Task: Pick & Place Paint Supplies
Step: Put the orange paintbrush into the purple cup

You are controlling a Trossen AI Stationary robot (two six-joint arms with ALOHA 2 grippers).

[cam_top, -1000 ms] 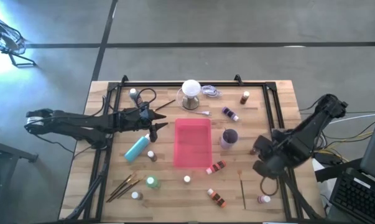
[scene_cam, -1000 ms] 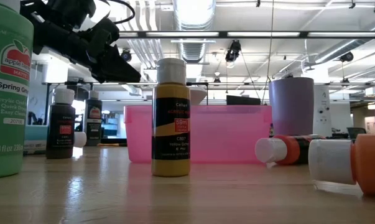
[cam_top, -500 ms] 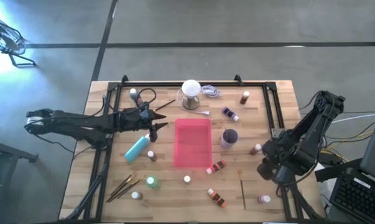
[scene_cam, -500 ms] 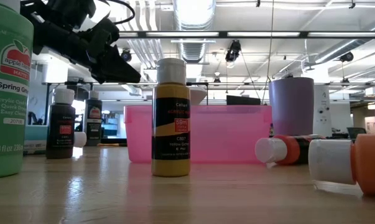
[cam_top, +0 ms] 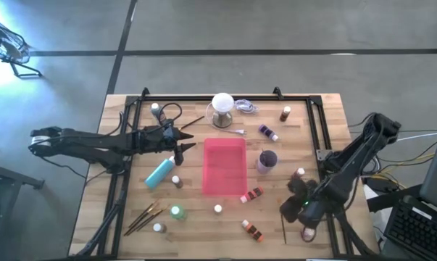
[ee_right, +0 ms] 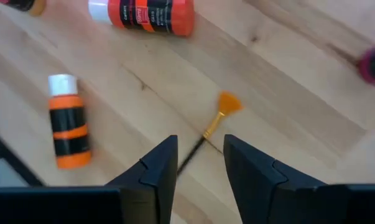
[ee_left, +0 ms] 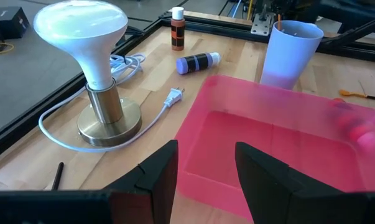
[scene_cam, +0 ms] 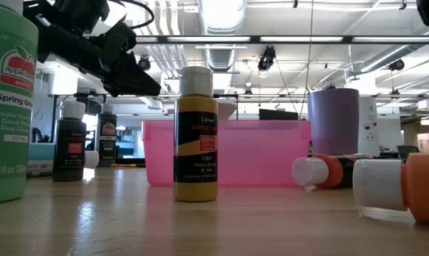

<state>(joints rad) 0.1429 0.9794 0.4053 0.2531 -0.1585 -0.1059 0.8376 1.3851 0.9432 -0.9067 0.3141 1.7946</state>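
Wooden surface (cam_top: 131, 217) still strewn with nearly everything, going by how the supplies lie. Pink tray (cam_top: 224, 166) at the middle, looks bare inside in the left wrist view, so no item placed yet, on the guess that the tray is the drop spot. White-bulbed lamp stand (cam_top: 222, 109) behind it, lavender cup (cam_top: 267, 160) just beside the tray's right edge. Teal bottle (cam_top: 159, 172) on its side left of the tray, green bottle (cam_top: 177, 212) upright nearer the front. Small bottles scattered all over: purple one (cam_top: 268, 133) lying near the back, brown one (cam_top: 285, 113) upright at the back right, orange pair (cam_top: 252, 194) and (cam_top: 251, 230) lying near the front, a yellow one (scene_cam: 195, 134) upright before the tray in the low view. Brushes (cam_top: 146, 216) bundled at the front left; single thin brush (ee_right: 213, 126) with an orange tip lying at the front right. Left hand (cam_top: 183, 140) parked just left of the tray, released, fingers spread, gripping nothing. Right hand (ee_right: 199, 163) poised above that thin brush, fingers apart and empty, the handle running between them in the right wrist view; likely the first pick. Whole job left to do.
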